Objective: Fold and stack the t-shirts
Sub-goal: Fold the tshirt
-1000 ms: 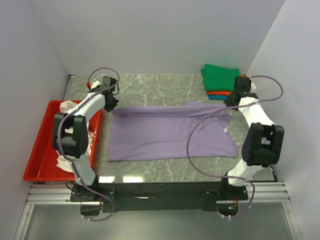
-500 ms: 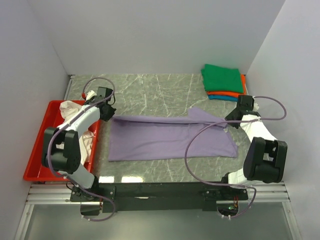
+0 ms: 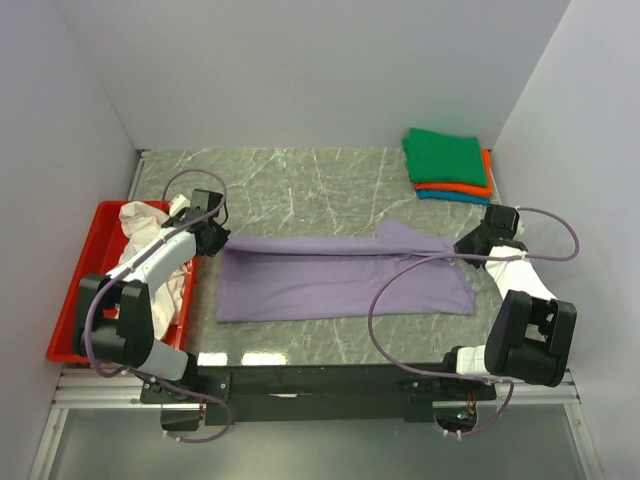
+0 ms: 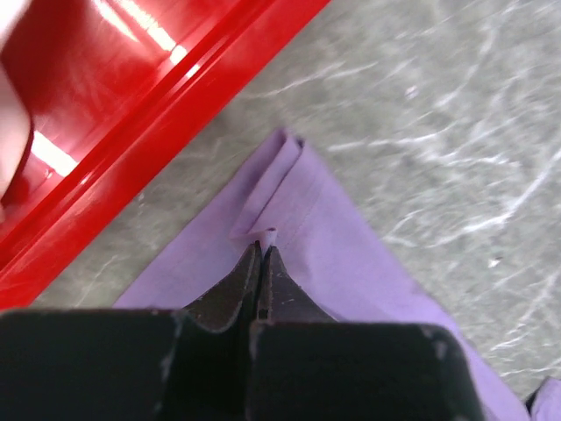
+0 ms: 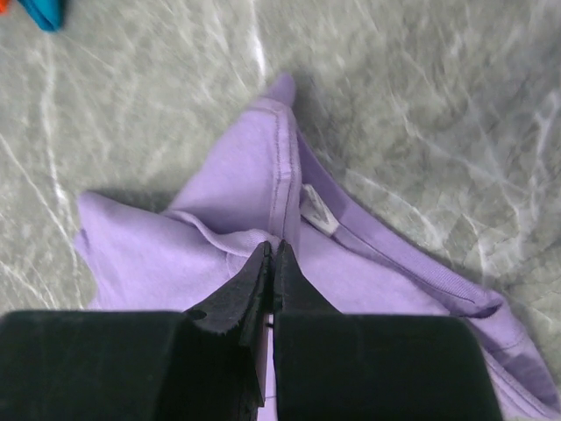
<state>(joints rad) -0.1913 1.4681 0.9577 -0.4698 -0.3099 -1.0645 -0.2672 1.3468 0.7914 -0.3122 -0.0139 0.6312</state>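
Note:
A lavender t-shirt (image 3: pixel 340 280) lies spread across the middle of the marble table, its far edge lifted and drawn toward the near side. My left gripper (image 3: pixel 216 240) is shut on the shirt's far left corner (image 4: pixel 267 235), next to the red tray. My right gripper (image 3: pixel 466 250) is shut on the shirt's far right edge (image 5: pixel 263 239), by the collar and its white label (image 5: pixel 317 210). A folded stack sits at the far right: a green t-shirt (image 3: pixel 445 157) on top, orange (image 3: pixel 455 186) under it, teal blue (image 3: pixel 450 196) at the bottom. A white t-shirt (image 3: pixel 145 225) lies crumpled in the tray.
The shallow red tray (image 3: pixel 85 300) stands along the table's left edge, its rim (image 4: pixel 140 149) close beside my left gripper. White walls close in the table at the back and both sides. Purple cables loop from both arms over the cloth.
Both grippers have pulled the shirt's far edge toward the near side, folding it over the shirt. The lavender shirt now looks narrower front to back.

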